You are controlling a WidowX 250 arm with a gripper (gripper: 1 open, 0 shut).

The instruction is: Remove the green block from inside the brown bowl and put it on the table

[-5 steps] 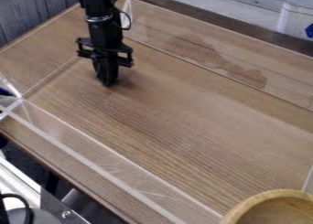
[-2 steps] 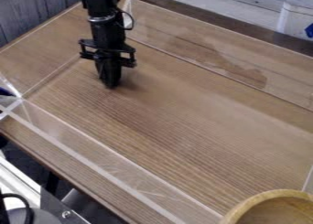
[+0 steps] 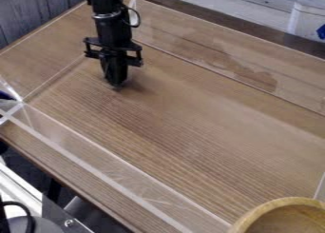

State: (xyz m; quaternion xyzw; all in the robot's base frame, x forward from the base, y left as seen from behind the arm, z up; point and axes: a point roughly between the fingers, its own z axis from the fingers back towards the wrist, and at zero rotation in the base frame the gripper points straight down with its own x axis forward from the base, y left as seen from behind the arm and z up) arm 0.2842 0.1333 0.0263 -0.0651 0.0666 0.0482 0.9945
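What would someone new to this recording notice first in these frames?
The black gripper stands out first, hanging over the upper left of the wide wood-grain table, dark against the pale wood. Next comes the tan bowl, cut off by the lower right corner so that only part of it shows. No green block can be made out in the visible part.

Even, fairly soft light covers the tabletop (image 3: 191, 123), with a paler sheen toward its near right part. The black robot arm (image 3: 112, 28) is so dark that its details merge. Resolution is low, softening the wood grain, and the bowl (image 3: 286, 220) at the bottom right corner has smooth, slightly blurred edges.
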